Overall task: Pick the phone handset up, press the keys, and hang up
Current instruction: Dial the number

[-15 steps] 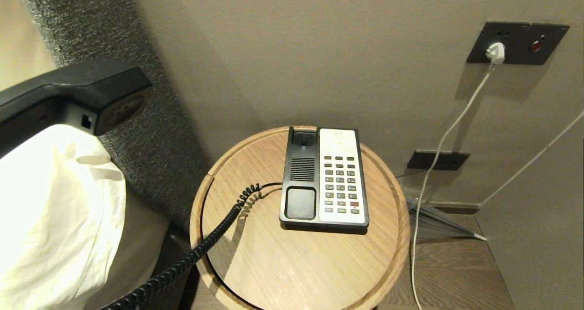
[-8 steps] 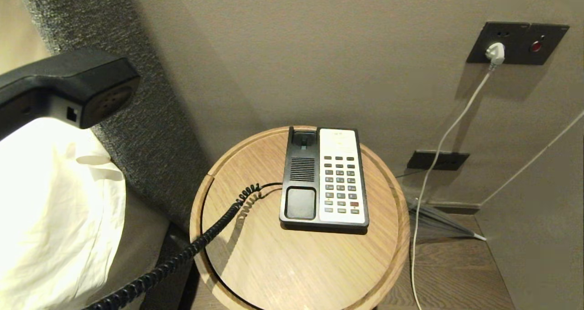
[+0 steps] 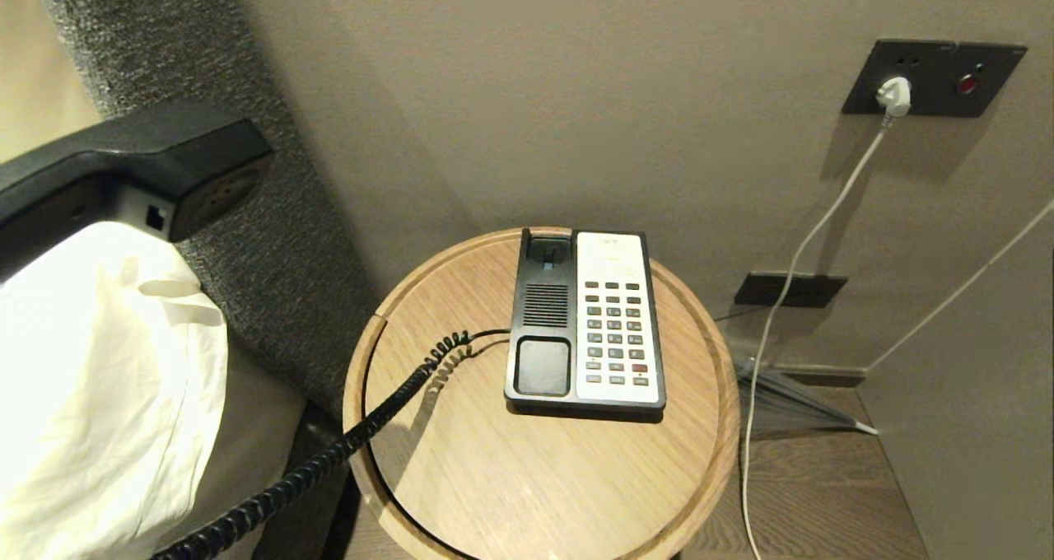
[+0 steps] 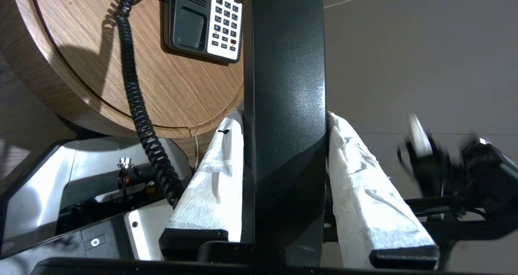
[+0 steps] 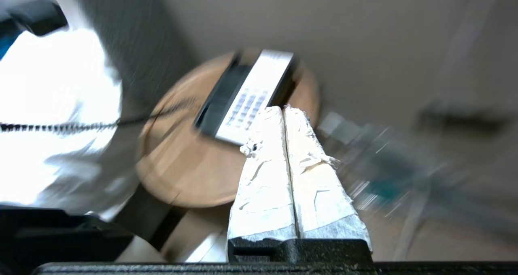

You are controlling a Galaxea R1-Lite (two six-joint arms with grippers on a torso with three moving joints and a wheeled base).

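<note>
Handset (image 4: pixel 283 85) seemingly glossy plastic; table (image 3: pixel 535 478) matt wood.

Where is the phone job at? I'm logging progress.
Done: the handset is lifted off the phone base, clamped in the left end effector. In hand: the shut right end effector points toward the keypad. Left: pressing keys, hanging up.

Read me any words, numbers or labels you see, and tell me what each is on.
None can be read.
Phone base keys: markings too small to read.
Pale panel above the keys: faint print, illegible.
Wall plate: red mark, no text to make out.
Handset: no lettering shows.
</note>
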